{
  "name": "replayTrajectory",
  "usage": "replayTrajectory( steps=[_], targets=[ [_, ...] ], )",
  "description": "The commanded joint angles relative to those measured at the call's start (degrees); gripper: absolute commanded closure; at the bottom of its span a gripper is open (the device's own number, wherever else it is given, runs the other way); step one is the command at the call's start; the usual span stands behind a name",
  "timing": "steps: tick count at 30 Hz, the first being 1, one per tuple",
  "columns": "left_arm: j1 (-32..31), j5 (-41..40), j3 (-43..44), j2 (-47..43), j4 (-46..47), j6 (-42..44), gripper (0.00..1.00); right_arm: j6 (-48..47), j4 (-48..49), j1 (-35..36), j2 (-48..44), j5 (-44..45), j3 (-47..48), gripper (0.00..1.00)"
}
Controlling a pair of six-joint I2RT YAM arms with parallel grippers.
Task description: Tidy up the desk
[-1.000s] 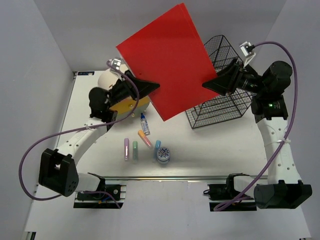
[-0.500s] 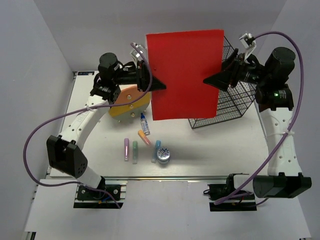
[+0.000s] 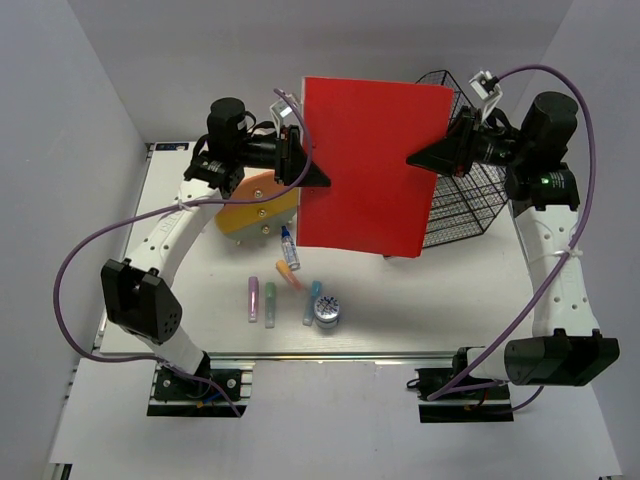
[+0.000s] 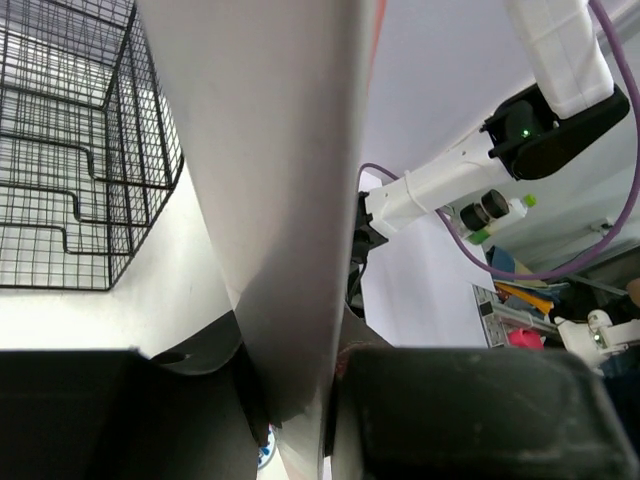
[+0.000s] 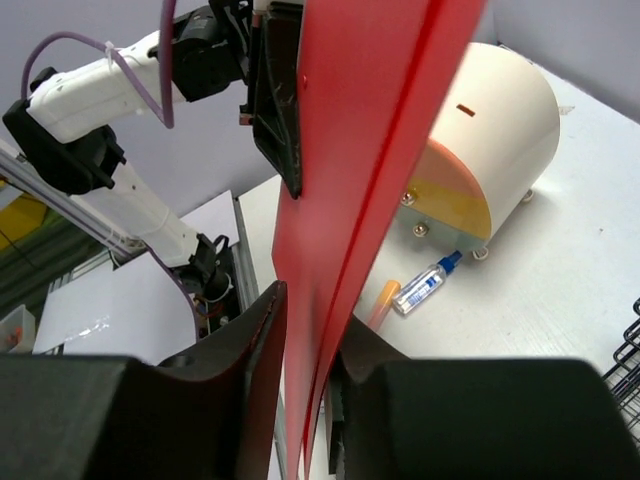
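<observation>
A large red folder [image 3: 365, 165] hangs in the air above the white desk [image 3: 440, 290], its flat face toward the top camera. My left gripper [image 3: 318, 180] is shut on its left edge and my right gripper [image 3: 415, 160] is shut on its right edge. In the left wrist view the folder [image 4: 280, 200] shows edge-on and grey between the jaws of that gripper [image 4: 295, 390]. In the right wrist view the folder [image 5: 370, 150] runs up from that gripper [image 5: 305, 340]. The folder hides the desk's far middle.
A black wire basket [image 3: 470, 190] stands at the back right, partly behind the folder. A cream-and-orange round drawer box [image 3: 255, 205] sits back left. A small bottle [image 3: 289, 247], several markers [image 3: 270, 300] and a round blue-white item [image 3: 327, 311] lie near the front rail [image 3: 330, 353].
The folder has turned from a tilted diamond to nearly upright and shifted slightly right toward the basket. Both arms sank slightly and moved with it, still gripping its edges.
</observation>
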Motion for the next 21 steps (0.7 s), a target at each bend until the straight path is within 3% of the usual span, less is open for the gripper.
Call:
replayTrajectory(
  steps=[1,8,12,13,16,17,21],
  targets=[
    [0.01,0.22,2.77,-0.70,-1.78,1.08,1.00,1.31,4.05,0.39,-1.06,-2.37,-1.48,0.75],
    [0.01,1.45,3.48,-0.09,-1.87,0.64,1.00,3.41,6.94,0.66,-0.97,-2.10,-4.38,0.75],
    [0.01,1.36,3.57,0.52,-1.69,0.11,1.00,7.19,10.89,0.74,-0.97,-3.33,-6.05,0.98],
    [0.01,1.19,3.66,0.53,-1.78,-0.15,1.00,8.24,12.99,0.66,-0.89,-3.42,-6.49,1.00],
    [0.01,0.57,3.57,0.62,-1.69,-0.85,0.88,11.76,17.74,0.66,-1.23,-3.59,-8.51,1.00],
    [0.01,0.22,3.05,0.35,-1.52,-1.03,0.66,12.90,19.06,0.66,-1.24,-3.59,-8.86,1.00],
    [0.62,-6.87,2.34,-2.19,-1.51,-1.38,0.34,17.92,22.59,0.13,-1.85,-1.14,-9.57,1.00]
  ],
)
